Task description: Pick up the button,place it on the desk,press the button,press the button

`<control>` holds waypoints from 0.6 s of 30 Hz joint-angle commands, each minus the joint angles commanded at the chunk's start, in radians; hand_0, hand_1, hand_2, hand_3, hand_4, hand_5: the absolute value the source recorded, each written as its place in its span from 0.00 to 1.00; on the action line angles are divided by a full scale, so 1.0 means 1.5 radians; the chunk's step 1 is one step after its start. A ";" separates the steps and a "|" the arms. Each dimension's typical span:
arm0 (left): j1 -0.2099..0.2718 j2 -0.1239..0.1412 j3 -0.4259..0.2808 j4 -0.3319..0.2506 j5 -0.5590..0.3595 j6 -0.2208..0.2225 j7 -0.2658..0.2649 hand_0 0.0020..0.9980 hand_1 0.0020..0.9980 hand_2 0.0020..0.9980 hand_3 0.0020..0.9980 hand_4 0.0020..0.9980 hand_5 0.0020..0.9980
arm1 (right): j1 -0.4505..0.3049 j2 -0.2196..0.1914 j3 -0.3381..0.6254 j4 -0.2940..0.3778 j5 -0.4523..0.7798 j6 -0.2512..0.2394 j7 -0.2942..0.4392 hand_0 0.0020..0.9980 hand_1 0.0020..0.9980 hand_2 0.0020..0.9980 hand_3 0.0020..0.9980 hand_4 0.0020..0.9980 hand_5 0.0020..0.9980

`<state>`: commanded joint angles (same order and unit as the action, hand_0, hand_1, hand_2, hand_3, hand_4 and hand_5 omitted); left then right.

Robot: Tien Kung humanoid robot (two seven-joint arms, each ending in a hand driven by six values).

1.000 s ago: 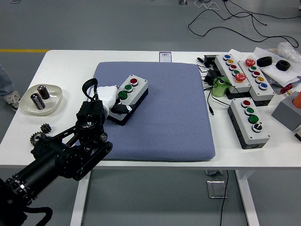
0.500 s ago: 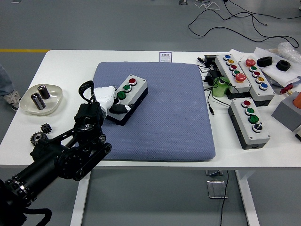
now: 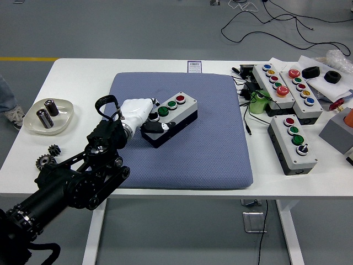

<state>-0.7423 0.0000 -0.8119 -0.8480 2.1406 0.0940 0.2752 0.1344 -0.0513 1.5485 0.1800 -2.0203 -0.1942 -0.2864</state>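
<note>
A grey-and-black button box (image 3: 175,114) with one red and two green buttons lies slanted on the blue-grey pad (image 3: 209,143), near its middle left. My left hand (image 3: 144,117), white with black fingers, is shut on the box's near left end. My black left arm (image 3: 83,176) comes in from the lower left. Whether the box rests on the pad or hangs just above it cannot be told. The right hand is out of view.
A shallow dish (image 3: 33,125) with two metal cylinders stands at the left, two small gears (image 3: 47,157) near the front edge. Three more button boxes (image 3: 292,143), a green object (image 3: 256,102), cables and black rings crowd the right side.
The button box has shifted to the right on the pad, turned more crosswise, with my left hand moving along while holding its end.
</note>
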 joint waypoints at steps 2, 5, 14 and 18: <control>-0.004 0.000 0.005 0.003 0.005 -0.006 -0.022 0.15 0.19 0.24 0.27 0.26 0.00 | 0.001 0.000 0.000 0.000 0.001 0.000 0.000 0.67 0.65 0.68 0.63 0.31 0.17; -0.010 0.001 0.013 0.007 0.010 -0.017 -0.052 0.16 0.19 0.25 0.28 0.28 0.00 | 0.001 0.001 0.000 0.000 0.000 0.000 0.000 0.67 0.65 0.68 0.63 0.31 0.17; -0.029 0.037 0.037 0.019 0.003 -0.009 -0.133 0.16 0.20 0.25 0.28 0.31 0.00 | 0.002 0.001 0.002 0.000 -0.001 0.000 -0.001 0.67 0.65 0.68 0.63 0.31 0.17; -0.031 0.048 0.044 0.025 -0.010 -0.002 -0.165 0.17 0.20 0.25 0.29 0.33 0.00 | 0.003 0.002 0.002 0.000 -0.001 0.000 -0.002 0.67 0.65 0.68 0.63 0.31 0.17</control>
<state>-0.7893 0.0726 -0.7458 -0.8099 2.1253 0.0905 0.0272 0.1387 -0.0488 1.5521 0.1800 -2.0223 -0.1943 -0.2887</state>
